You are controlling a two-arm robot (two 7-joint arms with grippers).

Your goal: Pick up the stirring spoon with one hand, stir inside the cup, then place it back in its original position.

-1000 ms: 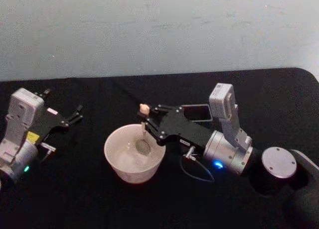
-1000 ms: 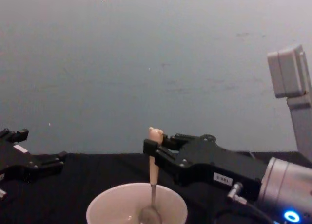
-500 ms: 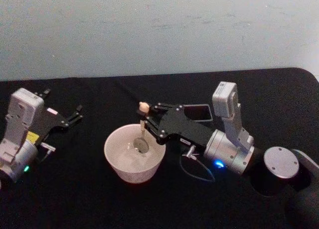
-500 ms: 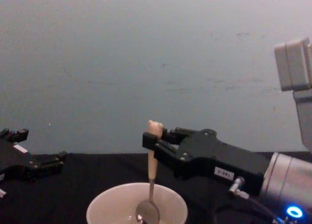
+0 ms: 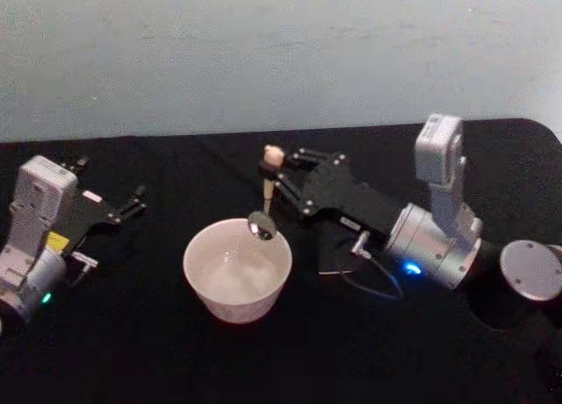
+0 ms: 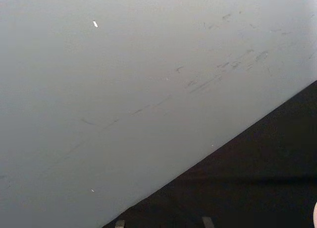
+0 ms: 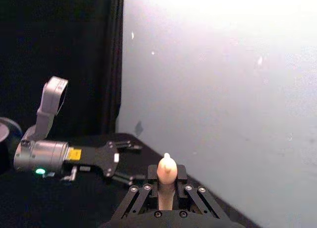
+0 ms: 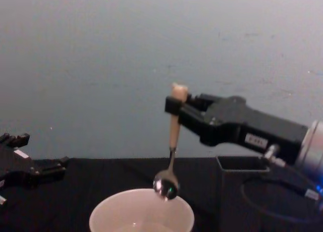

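Our right tool (image 5: 272, 174) pinches the stirring spoon (image 5: 266, 198) above the cup (image 5: 233, 300), mid-picture. We see our left tool (image 5: 135, 202) spread, far left.

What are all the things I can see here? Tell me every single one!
stirring spoon: one, beige handle with a bear head, silvery bowl; upright, just above the cup's far rim.
cup: one, cream-white; on the table, front middle.
holder box: one, dark grey; right of the cup, under the right arm.
table: one, black.
wall: one, pale grey-blue; behind the table.
right tool: one, black on a silver arm; shut on the spoon's handle, above the cup.
left tool: one, black; open, low at the table's left.
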